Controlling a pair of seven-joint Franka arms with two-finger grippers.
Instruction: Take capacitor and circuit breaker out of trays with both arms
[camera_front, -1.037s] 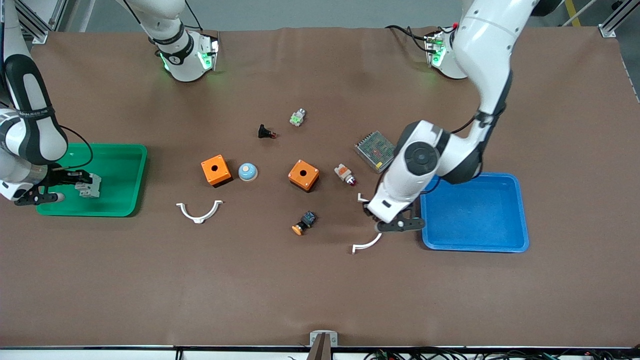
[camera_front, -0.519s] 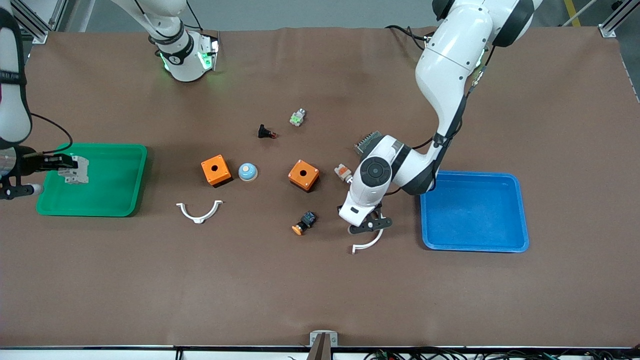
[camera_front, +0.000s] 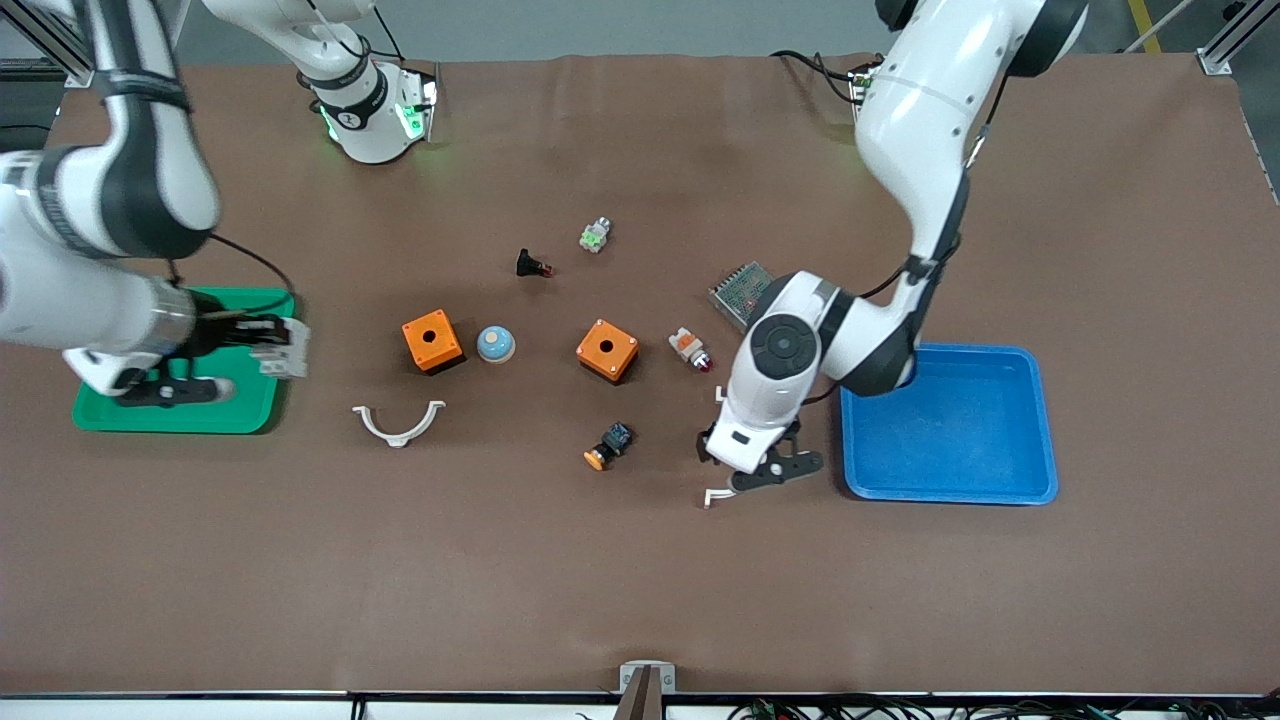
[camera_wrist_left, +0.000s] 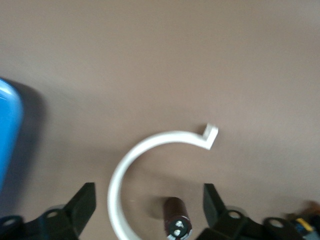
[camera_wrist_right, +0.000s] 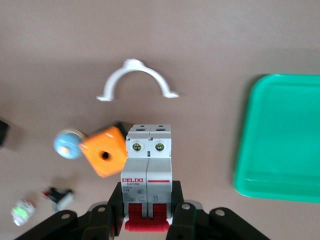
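My right gripper (camera_front: 268, 350) is shut on the breaker (camera_front: 285, 352), a white-grey block with red levers, and holds it over the rim of the green tray (camera_front: 180, 424) at the end toward the table's middle. The right wrist view shows the breaker (camera_wrist_right: 148, 165) between the fingers, red levers toward the palm. My left gripper (camera_front: 762, 472) is open, low over a white curved clip (camera_front: 716, 494) beside the blue tray (camera_front: 950, 492). In the left wrist view the capacitor (camera_wrist_left: 178, 226), a dark stubby cylinder, lies on the table inside the clip (camera_wrist_left: 122, 170) and between the open fingers (camera_wrist_left: 82, 200). The front view hides the capacitor.
Two orange boxes (camera_front: 432, 341) (camera_front: 607, 350), a blue-white dome (camera_front: 495, 344), a second white clip (camera_front: 398, 423), a black-blue part with an orange cap (camera_front: 608, 445), a white-orange part (camera_front: 690, 349), a black button part (camera_front: 532, 265), a green-white part (camera_front: 594, 235) and a grey module (camera_front: 742, 290) lie mid-table.
My right gripper carried the breaker from over the green tray toward the table's middle, to the tray's rim. My left gripper shifted a little and opened wider over the white clip.
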